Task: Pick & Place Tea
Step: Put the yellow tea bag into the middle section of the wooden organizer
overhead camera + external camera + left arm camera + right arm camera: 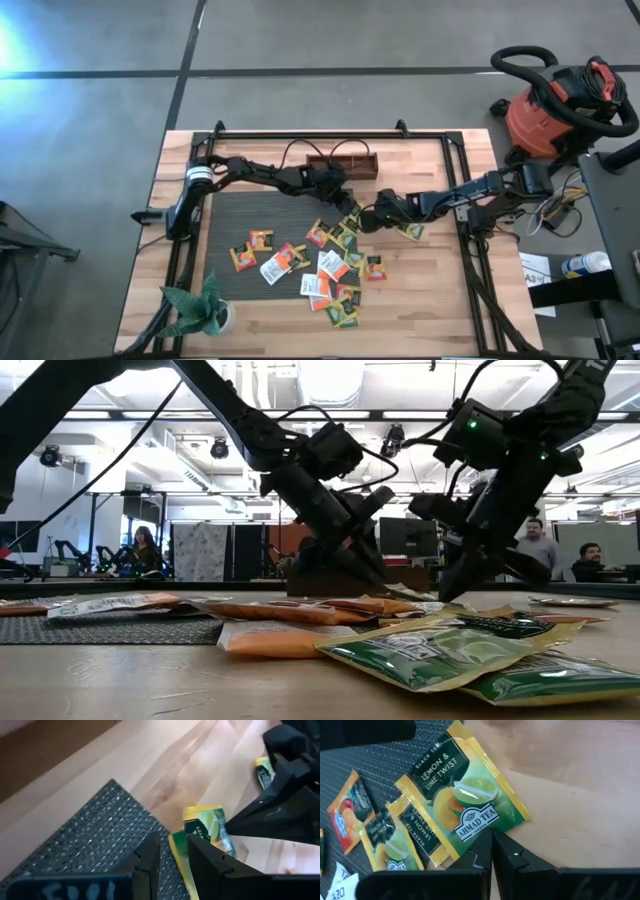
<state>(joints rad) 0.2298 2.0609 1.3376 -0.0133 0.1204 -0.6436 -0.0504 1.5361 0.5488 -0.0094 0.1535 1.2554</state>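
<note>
Several small square tea packets (pixel 325 268) lie scattered on the right part of the grey mat (pixel 250 215) and on the wood beside it. Both grippers meet at the mat's right edge. My right gripper (pixel 492 842) points down, shut at the edge of a yellow-green lemon-lime packet (pixel 465 800), which is held up over the mat's edge. My left gripper (pixel 174 852) hovers close beside it with a narrow gap between its fingers. It stands over the mat's edge and the rim of a green packet (pixel 177 857). My right gripper has the lemon-lime packet by the middle of one edge (pixel 482 836), pinched between its two shut fingers. The fingers come slanting down from the table's right side. The packet is tilted, held above the mat's edge and the wood.
A wooden box (pixel 343 163) stands at the far edge behind the grippers. A potted plant (pixel 200 310) sits on the near left corner. One packet (pixel 412 232) lies under the right arm. A black frame rings the table. A red vacuum (pixel 560 105) stands off the table.
</note>
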